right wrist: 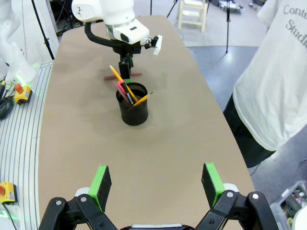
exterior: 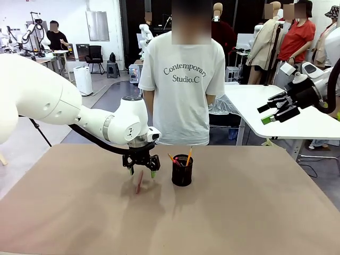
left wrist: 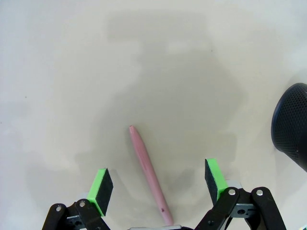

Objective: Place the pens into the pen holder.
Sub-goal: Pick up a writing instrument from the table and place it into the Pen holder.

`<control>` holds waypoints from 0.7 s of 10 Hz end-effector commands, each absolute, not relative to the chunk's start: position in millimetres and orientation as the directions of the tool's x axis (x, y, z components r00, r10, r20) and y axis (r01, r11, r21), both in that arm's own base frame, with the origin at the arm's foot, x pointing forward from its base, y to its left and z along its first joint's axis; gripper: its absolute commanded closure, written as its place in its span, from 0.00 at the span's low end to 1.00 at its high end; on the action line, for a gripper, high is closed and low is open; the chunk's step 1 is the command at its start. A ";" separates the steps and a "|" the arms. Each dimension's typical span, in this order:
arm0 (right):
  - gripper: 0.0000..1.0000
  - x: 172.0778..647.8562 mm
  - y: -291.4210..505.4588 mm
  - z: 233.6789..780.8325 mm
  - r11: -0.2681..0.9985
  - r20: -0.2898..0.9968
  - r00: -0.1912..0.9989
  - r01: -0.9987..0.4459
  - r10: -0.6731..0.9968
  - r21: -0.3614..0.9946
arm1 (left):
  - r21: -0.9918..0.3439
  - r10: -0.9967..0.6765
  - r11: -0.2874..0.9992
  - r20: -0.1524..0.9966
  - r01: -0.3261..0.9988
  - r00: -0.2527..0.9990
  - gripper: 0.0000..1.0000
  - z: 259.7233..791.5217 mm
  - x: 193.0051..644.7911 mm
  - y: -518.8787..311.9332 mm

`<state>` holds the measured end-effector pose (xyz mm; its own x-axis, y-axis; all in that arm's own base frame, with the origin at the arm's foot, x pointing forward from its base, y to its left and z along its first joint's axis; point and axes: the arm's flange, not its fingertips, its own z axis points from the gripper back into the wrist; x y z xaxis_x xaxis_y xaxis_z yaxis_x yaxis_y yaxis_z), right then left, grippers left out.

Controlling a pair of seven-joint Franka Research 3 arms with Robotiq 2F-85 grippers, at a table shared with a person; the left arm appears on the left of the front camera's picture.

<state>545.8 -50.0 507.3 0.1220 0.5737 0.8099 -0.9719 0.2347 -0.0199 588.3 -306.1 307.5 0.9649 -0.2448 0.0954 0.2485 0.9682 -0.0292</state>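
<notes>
Already several slim pens stand in the small black wire-mesh cup (exterior: 182, 170); one dark reddish-brown pen (left wrist: 148, 176) lies on the brown worktop (exterior: 239, 212), between the released left claw's (left wrist: 158, 184) green pads.

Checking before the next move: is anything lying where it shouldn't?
Yes. One reddish pen lies flat on the table, between the open left gripper's fingers, while the other pens already stand in the holder beside it.
</notes>
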 end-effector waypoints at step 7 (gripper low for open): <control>0.00 547.5 -49.3 509.7 0.237 0.808 0.120 -0.971 0.577 -0.025 | 0.013 -0.223 0.975 0.102 0.223 0.969 1.00 305.2 585.6 -302.2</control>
